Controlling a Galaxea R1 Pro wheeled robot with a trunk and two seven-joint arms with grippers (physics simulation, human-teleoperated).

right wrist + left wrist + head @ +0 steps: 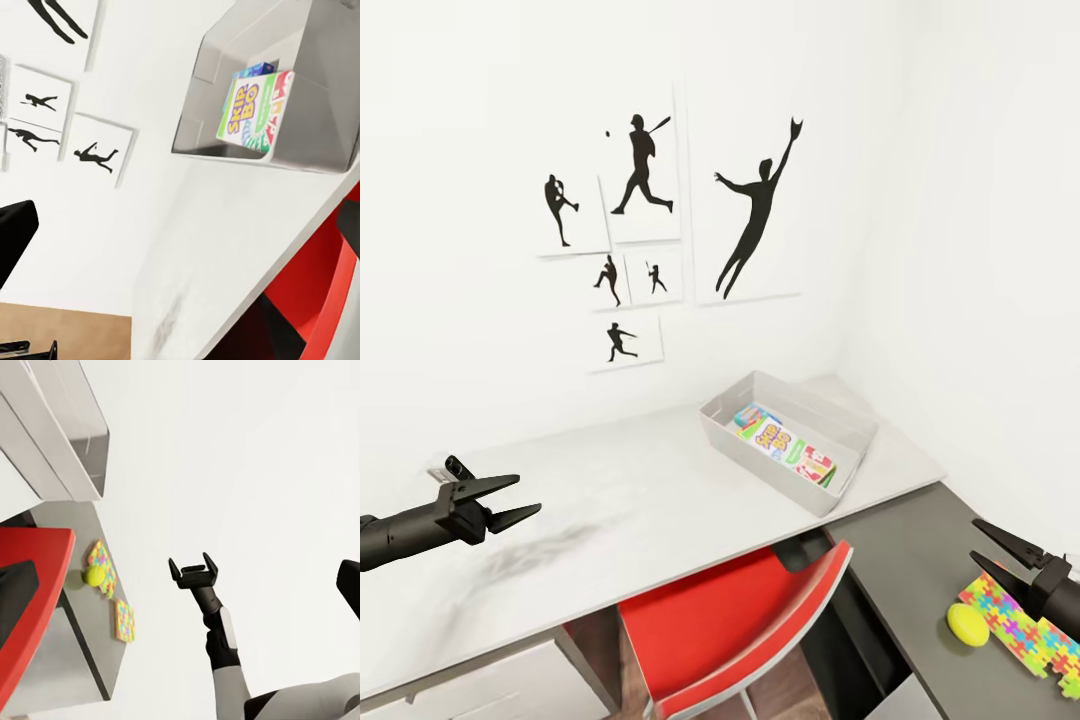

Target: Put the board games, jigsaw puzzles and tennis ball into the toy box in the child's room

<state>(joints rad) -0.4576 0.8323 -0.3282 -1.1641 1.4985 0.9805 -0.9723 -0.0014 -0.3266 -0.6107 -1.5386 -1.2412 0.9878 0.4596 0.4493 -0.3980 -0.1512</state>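
The grey toy box (755, 465) sits on the light grey table (610, 520) near the corner. Inside it lie board games, a Skip-Bo box (773, 438) uppermost. In the right wrist view, the Skip-Bo box (251, 112) leans in the toy box (330, 60). On the dark corner section, the tennis ball (967, 625) rests against a jigsaw puzzle (1020, 628). My right gripper (995, 555) hovers open high above the table. The left wrist view shows the right gripper (193, 568), the ball (94, 576) and two puzzles (101, 561) (125, 620). My left gripper (510, 500) hangs open and empty over the table's left part.
A red chair (740, 620) is pushed under the table between my arms. Black athlete pictures (650, 210) hang on the white wall behind. White drawers (470, 690) sit below the table at the left. The walls meet in a corner right of the toy box.
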